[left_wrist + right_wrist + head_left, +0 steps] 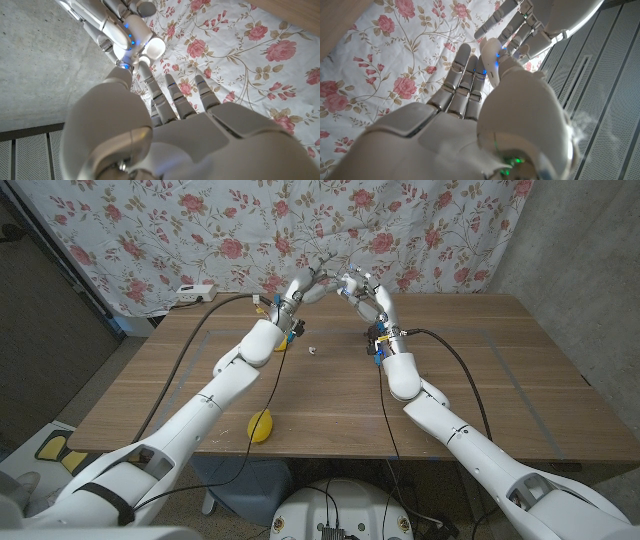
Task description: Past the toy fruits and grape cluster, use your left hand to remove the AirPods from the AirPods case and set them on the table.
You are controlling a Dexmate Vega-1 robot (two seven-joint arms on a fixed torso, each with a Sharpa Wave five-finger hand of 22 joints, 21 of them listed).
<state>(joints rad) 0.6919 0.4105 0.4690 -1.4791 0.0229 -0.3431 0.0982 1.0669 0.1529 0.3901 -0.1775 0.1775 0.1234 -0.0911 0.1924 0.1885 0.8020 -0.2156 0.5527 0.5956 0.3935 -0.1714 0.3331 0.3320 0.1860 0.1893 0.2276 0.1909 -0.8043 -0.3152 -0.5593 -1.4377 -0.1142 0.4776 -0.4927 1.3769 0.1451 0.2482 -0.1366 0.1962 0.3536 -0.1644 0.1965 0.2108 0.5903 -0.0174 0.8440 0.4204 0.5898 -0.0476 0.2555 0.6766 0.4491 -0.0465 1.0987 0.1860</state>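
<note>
Both arms are raised over the far middle of the table, and the hands meet in the air in front of the flowered curtain. My right hand [366, 292] holds a small white rounded thing, apparently the AirPods case [155, 48], between its fingers. My left hand [304, 286] reaches to it with long fingers [176, 100] stretched out, and its thumb and nearest finger come together right at the case. Whether they pinch an earbud is hidden. A tiny white piece [313, 350] lies on the table below the hands.
A yellow toy lemon [260, 426] lies near the table's front edge under my left arm. Another yellow toy [282, 343] peeks out behind my left forearm. A white power strip [195, 293] sits at the back left. Black cables trail across the wooden table [480, 390].
</note>
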